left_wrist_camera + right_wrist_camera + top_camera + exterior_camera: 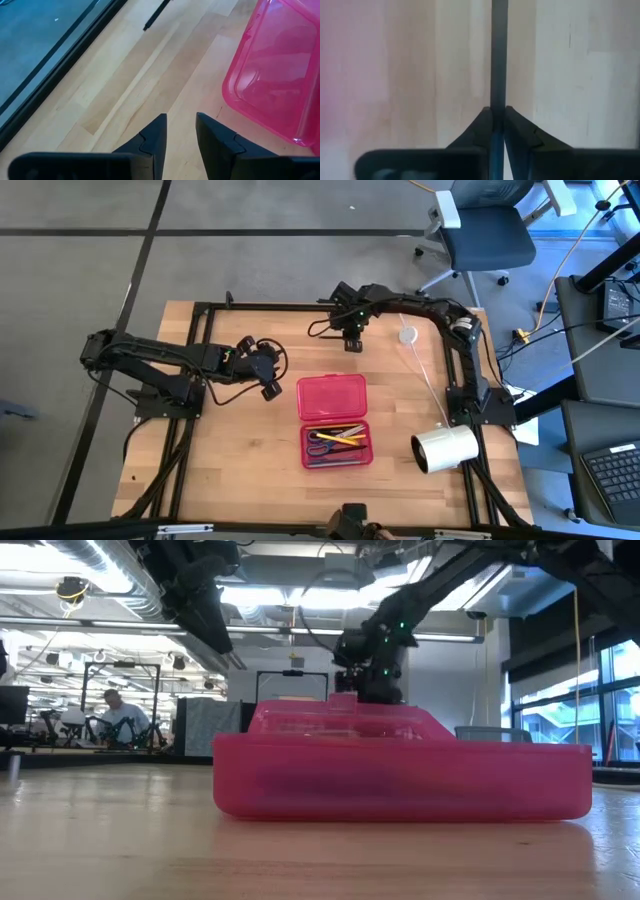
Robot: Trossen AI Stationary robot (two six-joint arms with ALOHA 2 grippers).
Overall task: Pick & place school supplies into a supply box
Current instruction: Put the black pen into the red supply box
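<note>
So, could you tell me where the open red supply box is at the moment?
In the high view the red supply box lies open at the table's centre, between the left gripper and the white roll, with pens and scissors inside.

A translucent pink-red box (333, 421) holds yellow, blue and green pens (338, 443) and blue-handled scissors (320, 448) on a pale striped-wood table (230, 470), near a white roll (444, 448), a white disc (407, 335) and black arms.
</note>
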